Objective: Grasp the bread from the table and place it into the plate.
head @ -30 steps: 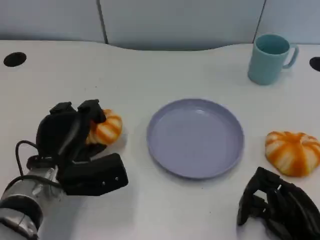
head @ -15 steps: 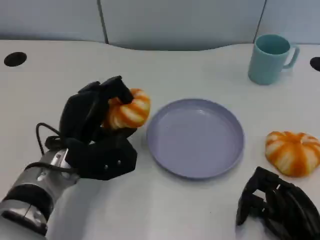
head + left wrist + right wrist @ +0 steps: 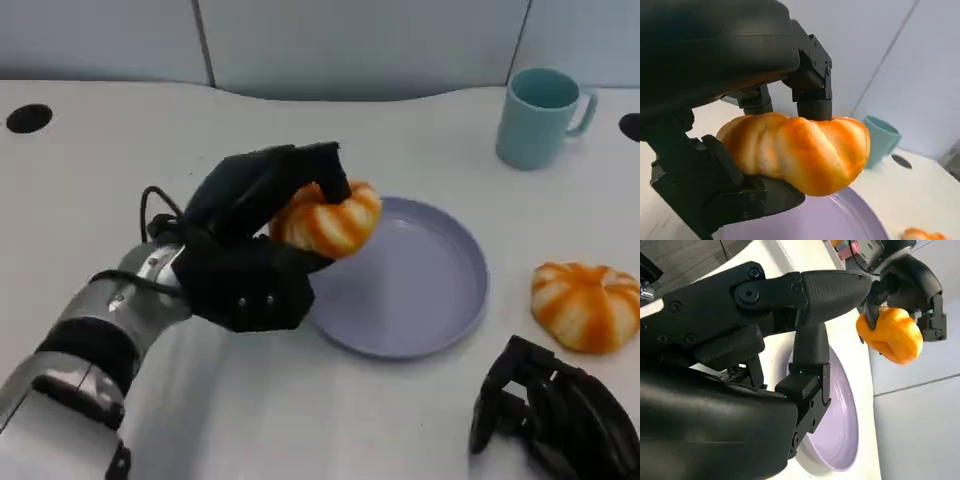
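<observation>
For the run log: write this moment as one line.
phase: carry | left hand: holds bread above plate rim | right hand: idle, holds nothing | second bread: on table

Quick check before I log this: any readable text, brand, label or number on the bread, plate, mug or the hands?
None that can be read.
Held bread in the left hand: no label.
Purple plate: plain.
Teal mug: no print.
Second bread: no label.
Right hand: black, no legible marking.
Coloured bits at the top edge of the right wrist view: too blurred to read.
</observation>
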Controlling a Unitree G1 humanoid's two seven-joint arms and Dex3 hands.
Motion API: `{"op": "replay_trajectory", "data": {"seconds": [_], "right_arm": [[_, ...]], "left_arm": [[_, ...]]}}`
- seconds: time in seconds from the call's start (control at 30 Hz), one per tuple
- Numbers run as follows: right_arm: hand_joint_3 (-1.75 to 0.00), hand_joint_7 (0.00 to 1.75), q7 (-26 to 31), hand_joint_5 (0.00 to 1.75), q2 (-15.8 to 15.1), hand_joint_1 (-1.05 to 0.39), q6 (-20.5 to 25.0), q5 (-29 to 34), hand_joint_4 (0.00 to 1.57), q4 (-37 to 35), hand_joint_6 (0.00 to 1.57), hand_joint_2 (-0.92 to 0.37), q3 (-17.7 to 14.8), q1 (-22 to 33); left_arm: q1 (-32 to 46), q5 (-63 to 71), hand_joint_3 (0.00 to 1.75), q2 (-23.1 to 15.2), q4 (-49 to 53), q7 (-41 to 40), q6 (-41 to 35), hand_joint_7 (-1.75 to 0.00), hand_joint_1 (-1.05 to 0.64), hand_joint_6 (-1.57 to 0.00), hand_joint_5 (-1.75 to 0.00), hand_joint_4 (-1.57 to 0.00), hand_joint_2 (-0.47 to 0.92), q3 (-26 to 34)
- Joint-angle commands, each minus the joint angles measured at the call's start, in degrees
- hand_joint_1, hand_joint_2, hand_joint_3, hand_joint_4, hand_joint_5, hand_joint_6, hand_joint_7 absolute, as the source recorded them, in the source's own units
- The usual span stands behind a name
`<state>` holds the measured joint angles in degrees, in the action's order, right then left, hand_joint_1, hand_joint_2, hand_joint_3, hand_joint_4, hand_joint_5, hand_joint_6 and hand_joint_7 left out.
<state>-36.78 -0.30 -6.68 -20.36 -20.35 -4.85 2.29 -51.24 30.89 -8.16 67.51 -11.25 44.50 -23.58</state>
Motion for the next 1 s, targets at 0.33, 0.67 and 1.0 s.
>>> {"op": "replay_trajectory", "data": {"seconds": [0.33,0.67,1.0], "right_arm": [[-0.34,1.53,0.95,1.75,-0.40,-0.59,0.34,-0.06,0.67,1.73,0.58,-0.92,0.92,1.13],[-0.36,1.53,0.90,1.75,-0.05,-0.56,0.55,-0.04,0.67,3.00,0.58,-0.92,1.51,2.04],[-0.36,1.53,1.09,1.75,-0.10,-0.57,1.14,-0.20,0.66,3.67,0.57,-0.92,1.89,2.31]], "left_arm": [[-6.81,9.75,1.16,4.86,2.08,-3.53,-6.36,-1.75,-0.23,-0.77,-1.75,-0.94,0.55,-8.02],[-8.09,15.27,0.80,6.22,4.15,-8.59,-11.33,-1.75,-0.28,-0.71,-1.75,-0.93,0.76,-12.86],[-8.04,12.32,0.48,7.54,5.23,-3.31,-11.64,-0.97,-0.26,-0.69,-1.35,-0.71,0.83,-11.48]]}}
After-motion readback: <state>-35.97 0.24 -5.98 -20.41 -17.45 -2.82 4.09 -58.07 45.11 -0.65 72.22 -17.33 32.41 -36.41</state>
